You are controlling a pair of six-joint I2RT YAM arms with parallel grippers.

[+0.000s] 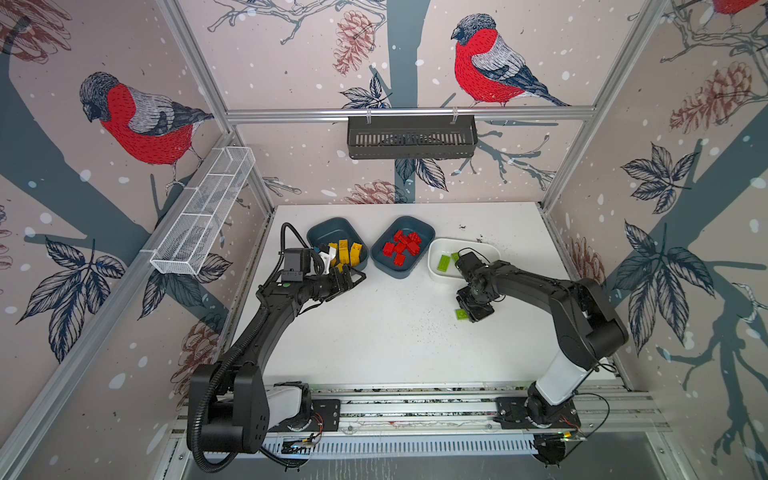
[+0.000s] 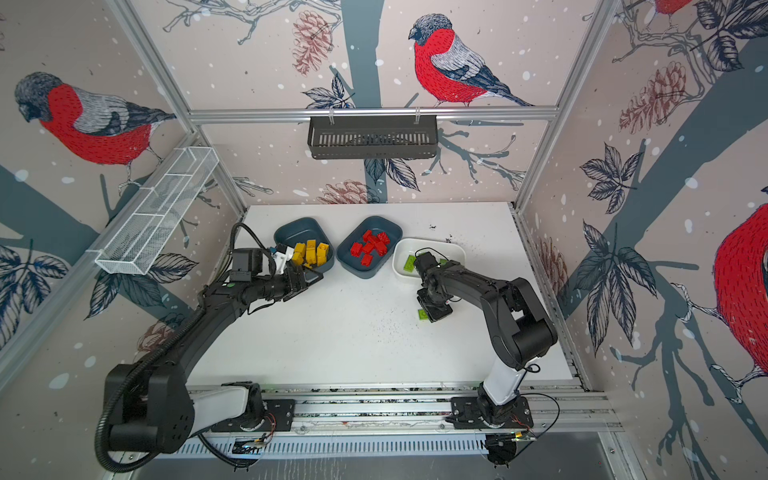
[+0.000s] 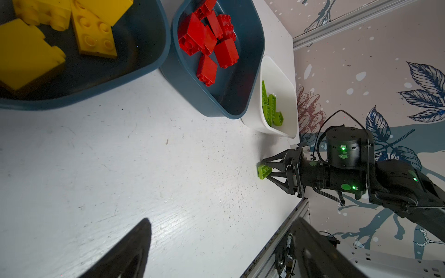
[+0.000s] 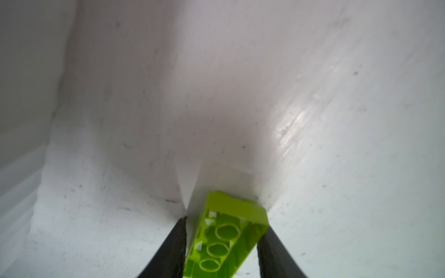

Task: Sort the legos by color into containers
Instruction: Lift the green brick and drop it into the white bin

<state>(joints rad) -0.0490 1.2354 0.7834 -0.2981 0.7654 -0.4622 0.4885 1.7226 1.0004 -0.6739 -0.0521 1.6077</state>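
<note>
Near the right of the white table lies a lime green lego (image 1: pixel 460 314) (image 2: pixel 423 314), with my right gripper (image 1: pixel 468 312) (image 3: pixel 265 169) (image 4: pixel 224 243) closing on it; the fingers are around its sides, hollow underside (image 4: pixel 228 231) toward the wrist camera. Several yellow legos (image 1: pixel 345 251) lie in the left teal container (image 1: pixel 328 230). Several red legos (image 1: pixel 401 245) fill the middle teal container (image 1: pixel 409 222). More green legos (image 1: pixel 444 262) (image 3: pixel 271 108) are in the white container (image 1: pixel 478 246). My left gripper (image 1: pixel 355 276) (image 2: pixel 311 279) (image 3: pixel 221 250) hangs open and empty by the yellow container's near edge.
A black slotted basket (image 1: pixel 411 137) hangs on the back wall and a white wire-mesh rack (image 1: pixel 203 212) on the left wall. The arms' mounting rail (image 1: pixel 415 409) runs along the table's front edge. Dark specks dot the table near my right gripper.
</note>
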